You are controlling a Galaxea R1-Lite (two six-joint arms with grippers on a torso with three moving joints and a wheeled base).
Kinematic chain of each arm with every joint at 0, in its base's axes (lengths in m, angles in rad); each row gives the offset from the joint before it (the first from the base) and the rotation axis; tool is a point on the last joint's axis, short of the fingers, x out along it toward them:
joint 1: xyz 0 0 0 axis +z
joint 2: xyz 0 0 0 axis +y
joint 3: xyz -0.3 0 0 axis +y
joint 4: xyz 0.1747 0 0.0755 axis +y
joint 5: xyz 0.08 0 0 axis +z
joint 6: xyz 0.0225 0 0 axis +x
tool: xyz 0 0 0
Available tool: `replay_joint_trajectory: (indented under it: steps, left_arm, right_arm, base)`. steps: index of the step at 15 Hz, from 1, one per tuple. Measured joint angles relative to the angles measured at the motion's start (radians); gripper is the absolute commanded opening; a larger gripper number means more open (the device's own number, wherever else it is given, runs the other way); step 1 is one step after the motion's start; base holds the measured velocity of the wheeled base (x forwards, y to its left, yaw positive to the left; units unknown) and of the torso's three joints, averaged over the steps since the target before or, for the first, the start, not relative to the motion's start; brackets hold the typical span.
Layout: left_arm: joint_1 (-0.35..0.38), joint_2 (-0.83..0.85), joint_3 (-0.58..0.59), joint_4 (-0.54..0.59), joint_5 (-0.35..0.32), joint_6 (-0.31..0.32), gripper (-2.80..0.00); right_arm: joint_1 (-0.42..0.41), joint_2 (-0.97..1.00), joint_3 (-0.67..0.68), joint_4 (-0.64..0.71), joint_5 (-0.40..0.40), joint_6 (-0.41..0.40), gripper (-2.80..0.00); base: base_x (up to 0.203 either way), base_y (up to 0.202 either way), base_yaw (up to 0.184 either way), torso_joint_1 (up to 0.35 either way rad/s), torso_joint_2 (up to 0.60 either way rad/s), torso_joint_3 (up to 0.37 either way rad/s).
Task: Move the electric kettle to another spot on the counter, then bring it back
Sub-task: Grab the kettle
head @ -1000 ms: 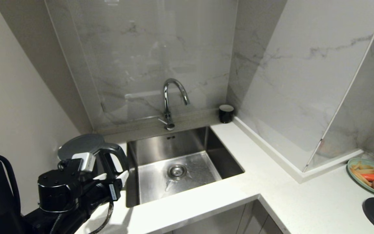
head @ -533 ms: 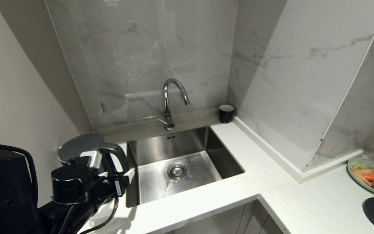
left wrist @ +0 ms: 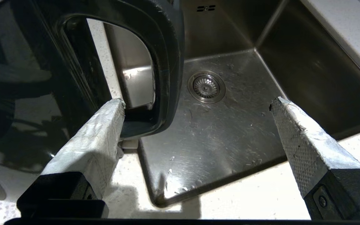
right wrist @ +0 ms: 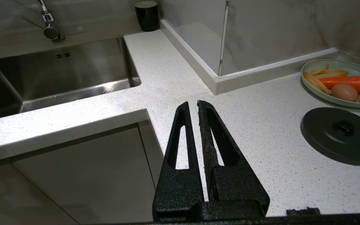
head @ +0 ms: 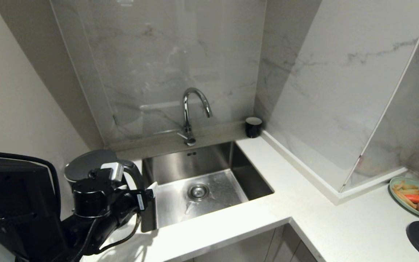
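At the far left, the electric kettle [head: 90,164] is seen standing on the counter [head: 231,229], just beside the left rim of the sink [head: 253,182]. The left gripper [left wrist: 195,104] is spread wide around the kettle's handle [left wrist: 167,62], one finger [left wrist: 102,125] close against the loop. A snag on withdrawal is judged the main risk: the kettle could be dragged or tipped into the basin. Further right, the right gripper [right wrist: 193,104] is held together, idle, above the counter.
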Motion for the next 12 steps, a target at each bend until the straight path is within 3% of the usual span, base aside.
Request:
replay_joint_trajectory:
  steps: [12]
  left_arm:
    - [0.023,0.08,-0.107,-0.001,-0.001,0.024,0.0]
  right_arm:
    - [0.0,0.0,0.0,0.0,0.0,0.0,-2.8]
  base:
    - [0.0,0.0,0.0,0.0,0.0,0.0]
